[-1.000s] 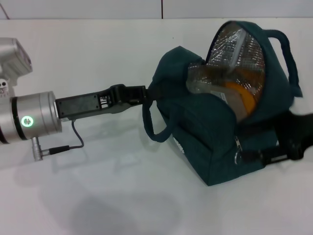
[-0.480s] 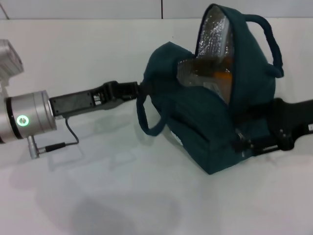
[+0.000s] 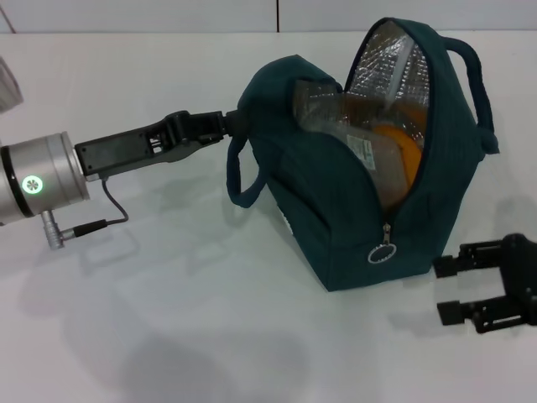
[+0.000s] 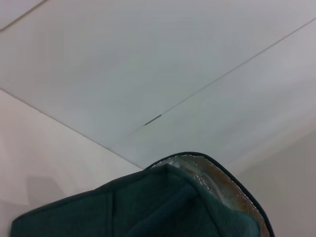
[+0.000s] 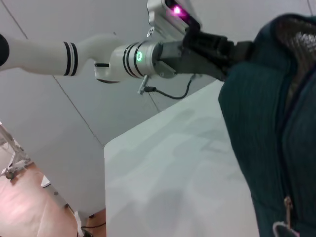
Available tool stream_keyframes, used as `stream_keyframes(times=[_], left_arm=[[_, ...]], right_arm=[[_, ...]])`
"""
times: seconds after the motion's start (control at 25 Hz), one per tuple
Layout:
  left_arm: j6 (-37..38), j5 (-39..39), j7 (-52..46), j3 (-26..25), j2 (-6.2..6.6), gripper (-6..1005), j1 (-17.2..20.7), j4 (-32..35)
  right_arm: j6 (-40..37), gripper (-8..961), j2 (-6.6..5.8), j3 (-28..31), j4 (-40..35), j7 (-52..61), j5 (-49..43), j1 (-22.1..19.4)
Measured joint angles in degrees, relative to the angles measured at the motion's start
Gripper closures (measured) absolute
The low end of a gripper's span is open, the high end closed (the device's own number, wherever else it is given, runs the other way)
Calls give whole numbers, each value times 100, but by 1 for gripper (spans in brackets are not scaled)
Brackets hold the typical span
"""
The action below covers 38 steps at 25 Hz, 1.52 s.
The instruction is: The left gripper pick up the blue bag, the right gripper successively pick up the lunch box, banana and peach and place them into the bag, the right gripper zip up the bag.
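My right hand [image 3: 436, 290] has backed off from the blue bag [image 3: 336, 210], fingers spread, beside the zipper pull [image 3: 382, 253]. My left hand [image 3: 228, 124] pinches the bag's far end; zipping remains.

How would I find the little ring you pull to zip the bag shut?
Look for the big dark teal bag on the white table, its silver-lined mouth gaping open. Follow the open zipper down the side facing the right gripper to its lower end. There hangs the zipper pull ring, a small round metal loop, the only shiny thing on the outer fabric.
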Motion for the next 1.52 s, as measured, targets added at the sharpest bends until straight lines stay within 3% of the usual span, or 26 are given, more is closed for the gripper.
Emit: stream_keyframes(times=[0.4, 0.56, 1.0, 1.52], left_arm=[[-7, 25, 0, 26, 29, 924, -41, 6], [-6, 31, -1, 29, 30, 924, -38, 6], [9, 36, -1, 29, 30, 923, 11, 5], [40, 45, 4, 29, 35, 922, 27, -19]], right_arm=[[714, 219, 357, -30, 16, -209, -307, 103], [982, 220, 446, -97, 24, -251, -421, 268], [1501, 220, 509, -309, 339, -469, -295, 612], [1679, 221, 505, -399, 517, -654, 70, 634]])
